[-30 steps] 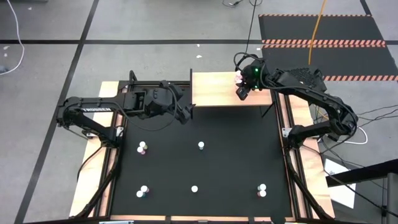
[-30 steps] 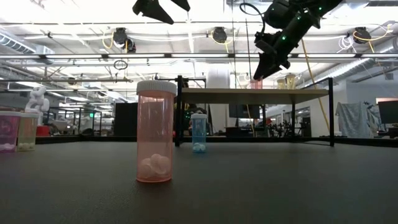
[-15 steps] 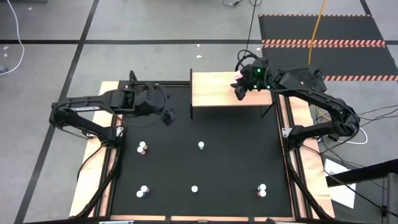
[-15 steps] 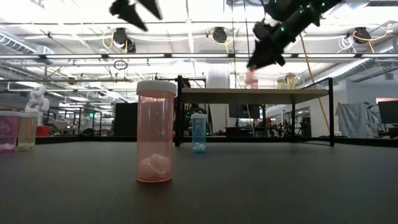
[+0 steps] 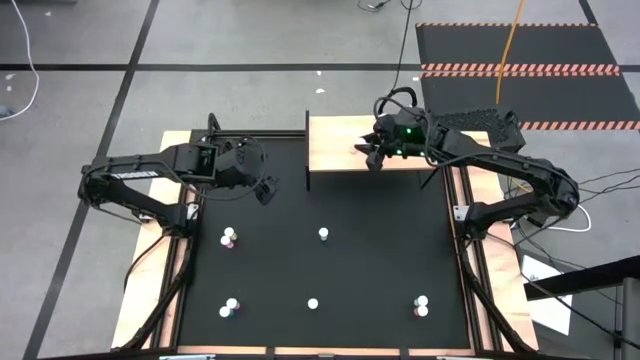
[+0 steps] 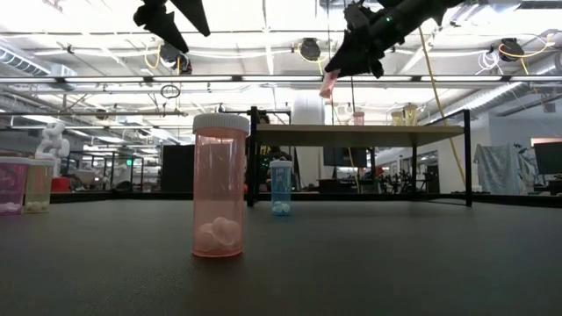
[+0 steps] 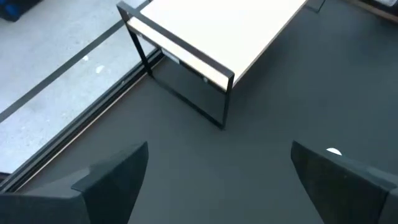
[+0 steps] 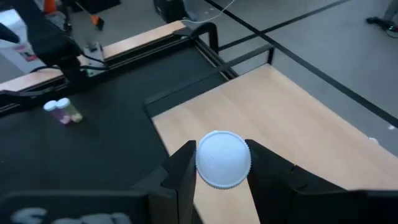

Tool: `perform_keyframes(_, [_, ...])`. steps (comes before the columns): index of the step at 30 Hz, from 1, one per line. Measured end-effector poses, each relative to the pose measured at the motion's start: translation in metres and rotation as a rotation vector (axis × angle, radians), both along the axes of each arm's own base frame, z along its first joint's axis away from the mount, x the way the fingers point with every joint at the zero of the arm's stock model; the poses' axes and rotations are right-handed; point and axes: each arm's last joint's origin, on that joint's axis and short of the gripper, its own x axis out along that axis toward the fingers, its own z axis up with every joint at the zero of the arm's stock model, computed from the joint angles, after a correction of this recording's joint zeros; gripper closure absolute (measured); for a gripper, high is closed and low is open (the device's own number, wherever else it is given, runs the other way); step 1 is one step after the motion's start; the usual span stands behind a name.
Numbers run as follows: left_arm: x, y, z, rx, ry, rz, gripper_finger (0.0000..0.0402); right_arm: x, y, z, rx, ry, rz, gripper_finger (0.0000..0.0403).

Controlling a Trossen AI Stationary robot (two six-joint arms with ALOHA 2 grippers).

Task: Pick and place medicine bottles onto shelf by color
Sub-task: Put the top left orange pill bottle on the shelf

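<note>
Right wrist view: my right gripper [image 8: 219, 177] holds a bottle [image 8: 222, 159] tight, above the shelf [image 8: 298, 130]. My left gripper [image 7: 217, 180] hangs wide open beside the shelf.

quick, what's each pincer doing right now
Left pincer: open, holding nothing, above the black table.
Right pincer: shut on a pink medicine bottle, above the shelf.

Eight bottles [image 5: 323, 234] stand on the table [image 5: 380, 250] before the shelf [image 5: 340, 145]
</note>
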Motion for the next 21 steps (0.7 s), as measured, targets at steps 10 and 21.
perform_keyframes(10, [-0.001, 0.000, 0.000, -0.013, -0.005, -0.007, 0.0009, 0.025, 0.059, 0.000, 0.112, -0.056, 0.219, 0.0286])
perform_keyframes(21, [0.003, 0.002, 0.003, 0.014, -0.037, -0.029, 0.0009, 0.068, 0.124, -0.001, 0.217, -0.277, 0.508, 0.0286])
